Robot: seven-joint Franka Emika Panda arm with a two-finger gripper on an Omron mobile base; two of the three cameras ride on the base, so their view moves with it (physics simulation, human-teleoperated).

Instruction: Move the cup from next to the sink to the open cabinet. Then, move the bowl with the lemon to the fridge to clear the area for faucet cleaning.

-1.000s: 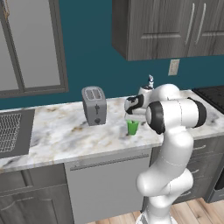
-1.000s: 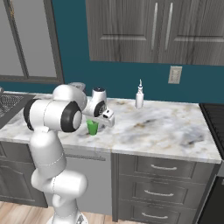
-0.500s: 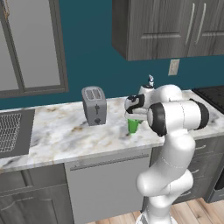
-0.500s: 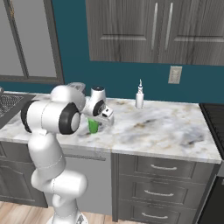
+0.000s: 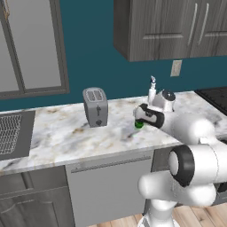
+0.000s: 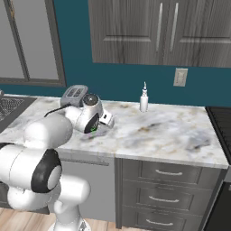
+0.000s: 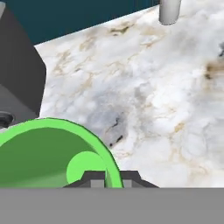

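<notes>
Since a second ago the arm has swung lower over the table and the hand (image 7: 106, 177) has closed; its two dark tips now pinch the rim of the cup (image 7: 52, 153), one tip inside and one outside the green wall; in the hand view the cup's open mouth and pale green bottom fill the lower left; in the left base view the cup (image 5: 139, 124) shows as a small green patch under the dark wrist, over the marble table (image 5: 66, 133); whether it rests on the table or hangs just above it cannot be told; in the right base view a sliver of green (image 6: 94, 129) peeks from under the hand; a grey toaster (image 5: 95, 106) stands to the cup's left; a white soap bottle (image 6: 144, 98) stands near the wall; the sink (image 5: 13, 133) lies well apart at the table's far left.
</notes>
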